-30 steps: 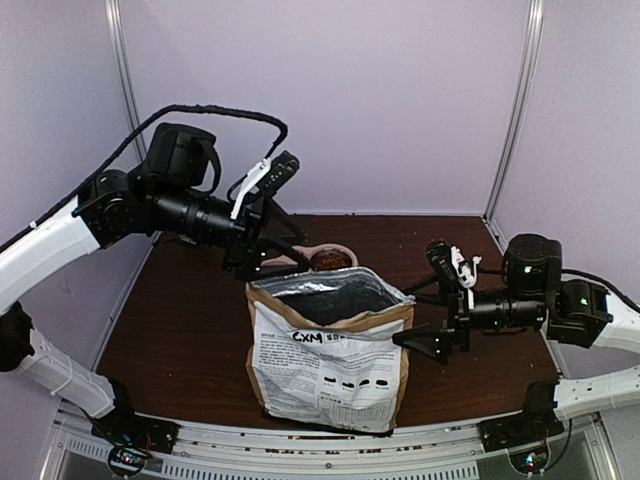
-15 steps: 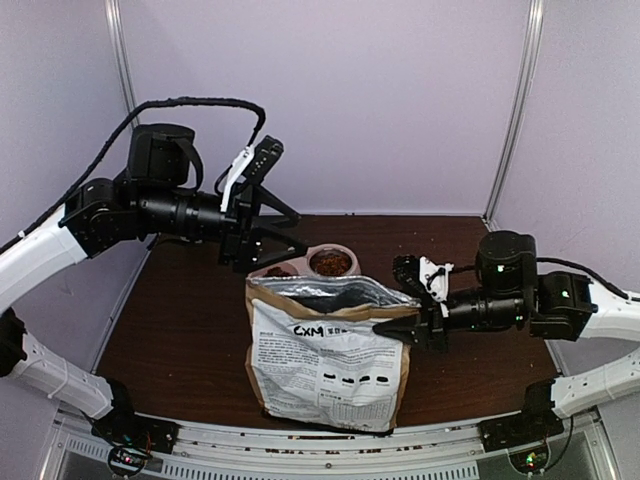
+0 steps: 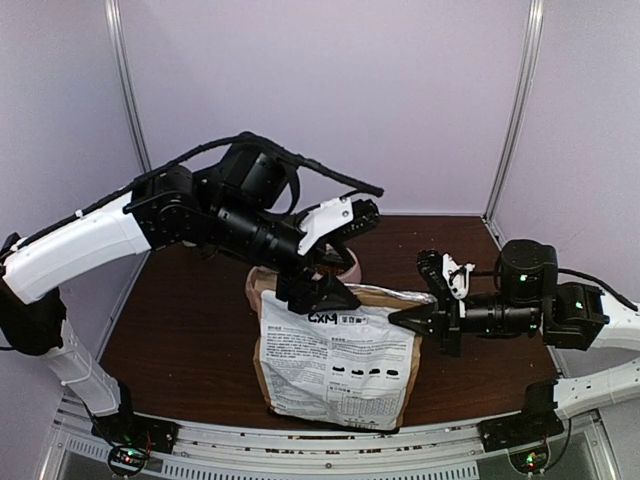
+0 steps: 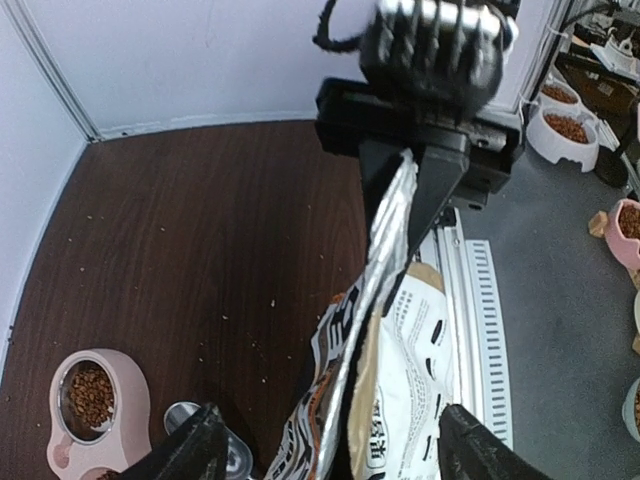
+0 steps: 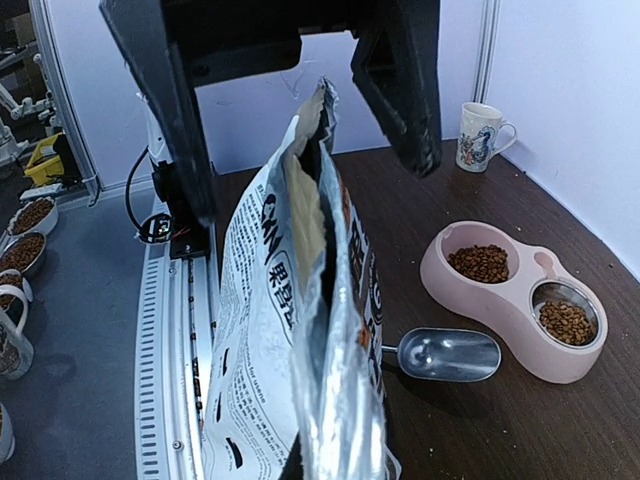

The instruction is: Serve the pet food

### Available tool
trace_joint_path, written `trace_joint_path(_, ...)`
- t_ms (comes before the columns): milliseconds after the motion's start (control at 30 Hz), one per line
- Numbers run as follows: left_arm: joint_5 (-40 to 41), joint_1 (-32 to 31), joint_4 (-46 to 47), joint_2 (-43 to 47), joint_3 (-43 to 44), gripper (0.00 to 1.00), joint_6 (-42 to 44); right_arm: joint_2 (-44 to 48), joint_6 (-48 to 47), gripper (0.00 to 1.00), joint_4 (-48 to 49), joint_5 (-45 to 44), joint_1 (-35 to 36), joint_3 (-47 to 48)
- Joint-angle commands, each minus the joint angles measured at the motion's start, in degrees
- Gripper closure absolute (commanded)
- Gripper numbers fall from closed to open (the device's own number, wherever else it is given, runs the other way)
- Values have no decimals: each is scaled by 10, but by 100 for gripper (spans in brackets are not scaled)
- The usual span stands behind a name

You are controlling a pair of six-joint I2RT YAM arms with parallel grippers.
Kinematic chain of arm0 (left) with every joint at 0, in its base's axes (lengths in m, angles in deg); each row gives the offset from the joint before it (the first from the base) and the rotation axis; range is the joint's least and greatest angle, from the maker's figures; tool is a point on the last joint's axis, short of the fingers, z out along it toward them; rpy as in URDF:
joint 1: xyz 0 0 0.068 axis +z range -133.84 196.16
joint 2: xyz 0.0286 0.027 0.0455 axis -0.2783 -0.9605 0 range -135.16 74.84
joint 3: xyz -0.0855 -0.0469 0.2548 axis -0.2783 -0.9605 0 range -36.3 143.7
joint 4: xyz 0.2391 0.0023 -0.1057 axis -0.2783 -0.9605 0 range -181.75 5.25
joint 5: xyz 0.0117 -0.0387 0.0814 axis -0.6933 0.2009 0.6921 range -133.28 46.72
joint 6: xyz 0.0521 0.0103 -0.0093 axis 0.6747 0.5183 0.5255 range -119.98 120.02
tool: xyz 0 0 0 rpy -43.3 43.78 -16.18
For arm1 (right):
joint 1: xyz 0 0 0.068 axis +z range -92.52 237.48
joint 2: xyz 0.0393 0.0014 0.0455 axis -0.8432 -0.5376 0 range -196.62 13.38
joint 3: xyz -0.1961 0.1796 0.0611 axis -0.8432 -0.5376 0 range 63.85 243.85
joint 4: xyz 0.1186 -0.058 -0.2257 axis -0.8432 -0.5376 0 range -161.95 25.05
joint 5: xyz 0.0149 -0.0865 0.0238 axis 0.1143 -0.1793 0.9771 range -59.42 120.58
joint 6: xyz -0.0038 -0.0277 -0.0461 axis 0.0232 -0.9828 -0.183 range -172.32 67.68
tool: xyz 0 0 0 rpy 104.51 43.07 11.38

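Note:
The tan paper bag (image 3: 335, 360) stands upright mid-table, its foil mouth pressed flat. My right gripper (image 3: 415, 320) is shut on the bag's right top corner; the left wrist view shows it (image 4: 405, 180) pinching that edge. My left gripper (image 3: 320, 287) hangs open over the bag's left top. Its fingers (image 4: 200, 445) stand wide on either side of the bag (image 4: 410, 340) without touching it. The pet food (image 5: 480, 262) lies in both cups of the pink double bowl (image 5: 505, 318) behind the bag. A metal scoop (image 5: 445, 355) lies empty between bag and bowl.
A printed mug (image 5: 482, 135) stands at the far left corner of the table. Loose kibble crumbs dot the brown tabletop (image 4: 200, 250). The slotted metal rail (image 4: 480, 300) runs along the near edge. Off the table stand other filled bowls (image 4: 565, 125).
My right gripper moved left and shut on the bag's right top corner. My left arm swung down and right over the bag's left top. The bag's mouth went from gaping to flat.

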Motion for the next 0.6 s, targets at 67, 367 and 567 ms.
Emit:
trace_joint_path(67,-4,-15,-48,-23,31,30,31,21,33,100,72,8,1,-1)
trace_joint_path(367,-1,-18,-48,-24,8,100,15,51,57,73,66,5,1,-20)
trace_joint_path(567,5,-18,-48,-20,8,100,12,103,59,53,45,-19,1,-55)
